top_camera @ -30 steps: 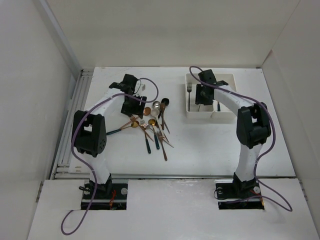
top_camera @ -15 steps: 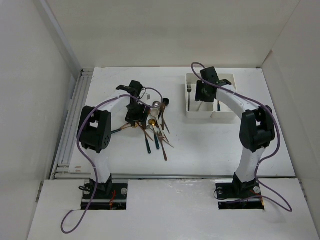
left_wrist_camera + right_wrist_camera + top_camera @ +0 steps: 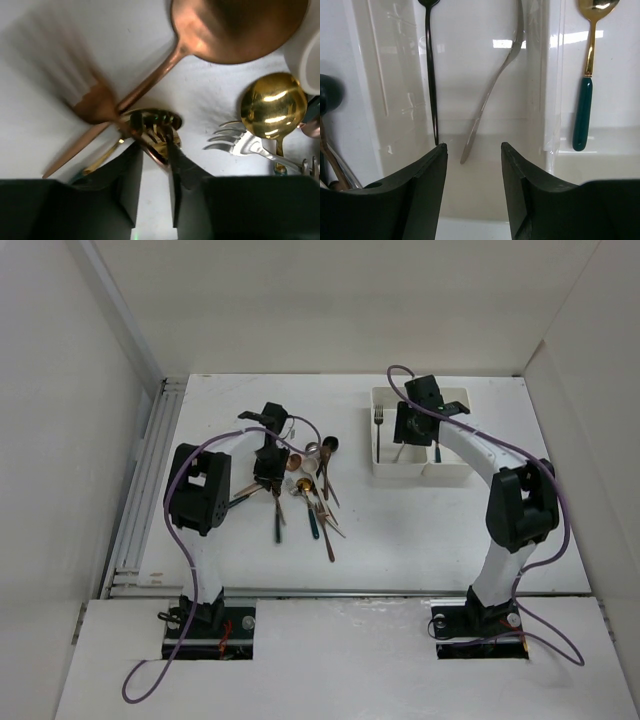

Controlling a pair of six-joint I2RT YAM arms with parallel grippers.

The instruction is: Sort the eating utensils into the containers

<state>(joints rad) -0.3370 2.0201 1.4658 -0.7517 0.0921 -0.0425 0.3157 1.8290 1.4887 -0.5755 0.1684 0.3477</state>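
At 9 o'clock of the matte white table (image 3: 420,530), left claw (image 3: 151,134) pinched shut on the head of a shiny gold utensil (image 3: 156,125) in the slim copper-gold-silver pile (image 3: 318,496), while right claw (image 3: 472,150), wide open and empty, is over the glossy white tray (image 3: 398,471) at 1 o'clock holding three utensils (image 3: 490,85).

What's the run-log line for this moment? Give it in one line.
left gripper: shut on gold utensil, at pile | right gripper: open, empty, over tray | sorting: unfinished
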